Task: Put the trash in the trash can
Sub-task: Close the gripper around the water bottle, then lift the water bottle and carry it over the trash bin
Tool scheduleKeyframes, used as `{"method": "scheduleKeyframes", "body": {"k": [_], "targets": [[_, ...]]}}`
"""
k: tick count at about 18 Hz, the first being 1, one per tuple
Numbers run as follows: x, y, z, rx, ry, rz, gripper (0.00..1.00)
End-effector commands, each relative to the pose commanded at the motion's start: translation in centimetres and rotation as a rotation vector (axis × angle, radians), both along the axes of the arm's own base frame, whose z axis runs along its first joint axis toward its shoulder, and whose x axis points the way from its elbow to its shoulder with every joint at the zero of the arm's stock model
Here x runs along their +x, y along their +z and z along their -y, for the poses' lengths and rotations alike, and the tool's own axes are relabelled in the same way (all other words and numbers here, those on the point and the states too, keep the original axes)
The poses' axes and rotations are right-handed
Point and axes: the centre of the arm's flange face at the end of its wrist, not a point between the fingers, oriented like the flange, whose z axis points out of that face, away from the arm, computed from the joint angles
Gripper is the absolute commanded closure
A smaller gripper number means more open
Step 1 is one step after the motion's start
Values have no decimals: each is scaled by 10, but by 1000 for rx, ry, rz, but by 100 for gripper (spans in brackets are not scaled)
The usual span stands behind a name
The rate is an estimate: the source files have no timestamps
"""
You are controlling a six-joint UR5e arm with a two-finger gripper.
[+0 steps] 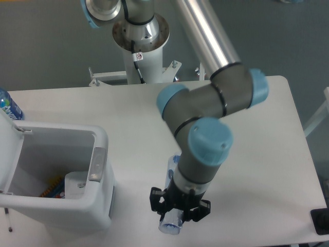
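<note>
The white bench (257, 170) carries the trash can (77, 211) at its left side, near the front edge. The can's lid (7, 149) stands swung open to the left, and the grey latch tab (97, 164) sits on the right rim. Inside the can a small white piece (76, 182) and something orange and blue (51, 188) lie at the bottom; what they are cannot be told. Behind the can, at the bench's left edge, a bottle with a bright blue label (9, 105) pokes into view. A dark object (321, 222) sits at the front right corner of the bench, cut off by the frame. The arm's base column (141, 46) rises behind the back edge.

The arm's wrist (203, 154) hangs over the front middle of the bench, and its bulk hides much of what lies beneath. The tool (179, 206) points down near the front edge, its black fingers (157, 199) pressed in on either side of the clear plastic water bottle (170, 221). The bottle runs along under the wrist, one end showing just left of the wrist and the round end sticking out below the tool toward the front edge. Whether the bottle touches the bench cannot be told. The bottle is well apart from the trash can, with bare bench between them, to the right of the can's front right corner.
</note>
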Motion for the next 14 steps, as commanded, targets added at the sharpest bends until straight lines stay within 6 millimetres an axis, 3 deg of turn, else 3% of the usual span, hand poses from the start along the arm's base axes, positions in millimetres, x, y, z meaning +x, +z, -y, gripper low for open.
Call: {"method": "scheduleKeyframes", "body": {"k": [9, 14], "targets": [[-4, 69, 25, 207, -12, 43, 53], [0, 101, 28, 317, -38, 25, 53]]}}
